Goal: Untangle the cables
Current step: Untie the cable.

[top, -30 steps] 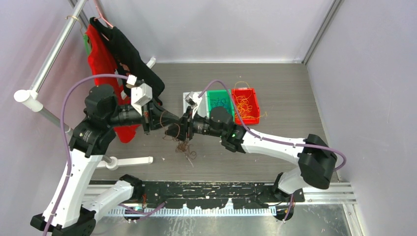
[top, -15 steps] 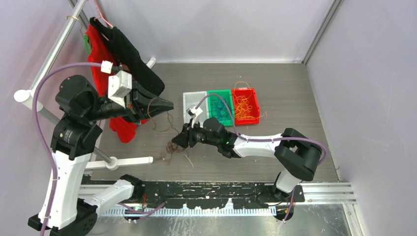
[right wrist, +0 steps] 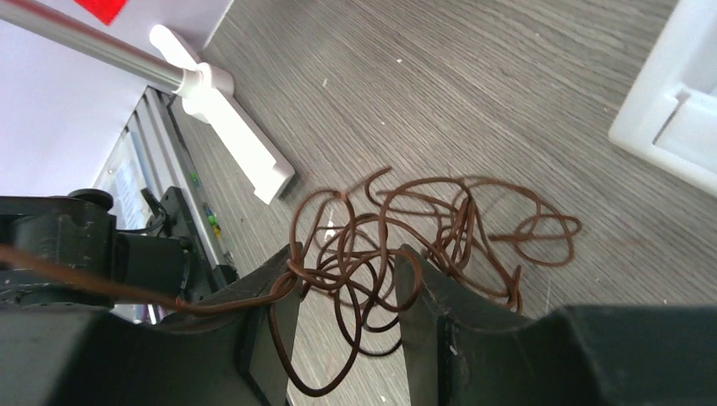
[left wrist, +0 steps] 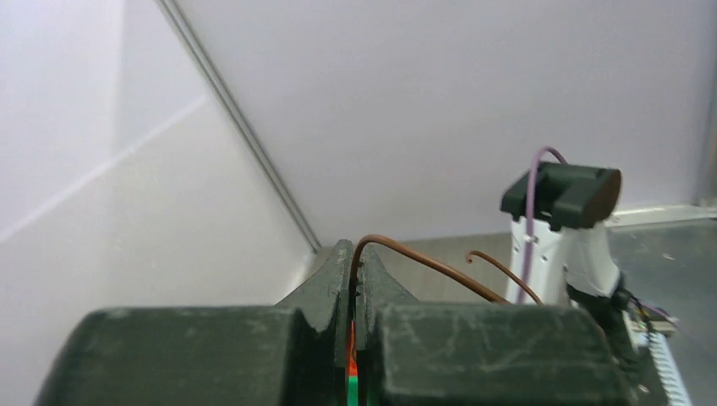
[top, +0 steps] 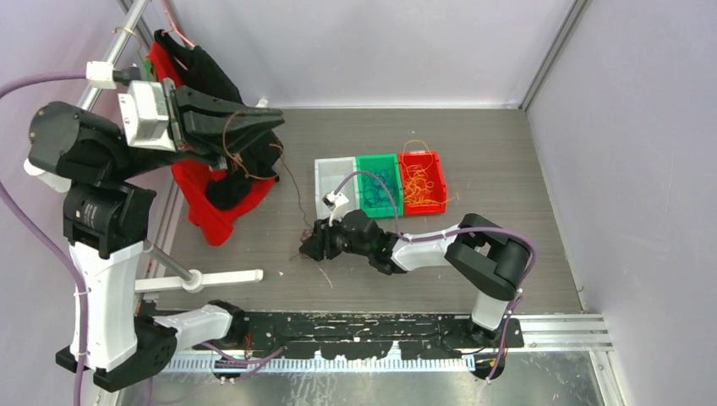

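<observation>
The cables here are a tangle of thin brown strands (right wrist: pixel 440 224) lying on the grey table. My right gripper (right wrist: pixel 347 279) is low over it with its jaws apart; several loops lie between the fingers, and one strand hooks over the left finger (right wrist: pixel 275 292). In the top view the right gripper (top: pixel 309 247) sits at the tangle in the table's middle. My left gripper (top: pixel 272 123) is raised high at the left and shut on one brown strand (top: pixel 296 199), which runs down to the tangle. The left wrist view shows that strand (left wrist: pixel 423 260) pinched between the shut fingertips (left wrist: pixel 355 258).
A white bin (top: pixel 332 178), a green bin (top: pixel 378 182) holding blue strands and a red bin (top: pixel 421 182) holding orange strands stand side by side behind the tangle. A clothes rack with red and black garments (top: pixel 216 190) stands at the left, its white foot (top: pixel 228 277) on the table.
The left arm has risen straight up, drawing its strand out of the tangle. The right gripper has come down to the table with the tangle, its jaws wider apart.
</observation>
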